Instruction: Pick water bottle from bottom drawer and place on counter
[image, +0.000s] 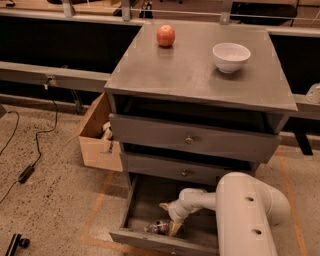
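Grey matte metal makes up the whole cabinet, and its lowest part, the bottom drawer (142, 202), a wide shallow tray with a plain grey floor, stands pulled out. Its right half is hidden behind the bulky, smooth cream-white robot arm (247, 215), which is itself cut off by the lower edge of the view. The gripper (169, 218) reaches into the drawer from the right, its two tan fingertips (164, 205) spread apart with nothing between them: one points up and left, the other slants down toward the drawer's front. Just beside that lower tip, on the drawer floor close behind the low front panel, lies the small clear crinkled plastic water bottle (156, 227) on its side. Its label band shows only dimly, the cap is hard to make out, and I cannot tell whether the tip touches it

Above sit the two upper grey drawers (200, 145), each with a small round metal knob. The flat, square grey counter (195, 80) overhangs them and carries a round red apple (165, 35) and a glossy white bowl (231, 56), well apart. An open brown cardboard box (95, 140) stands against the cabinet's left side, and a thin black cable (37, 142) trails over the speckled floor
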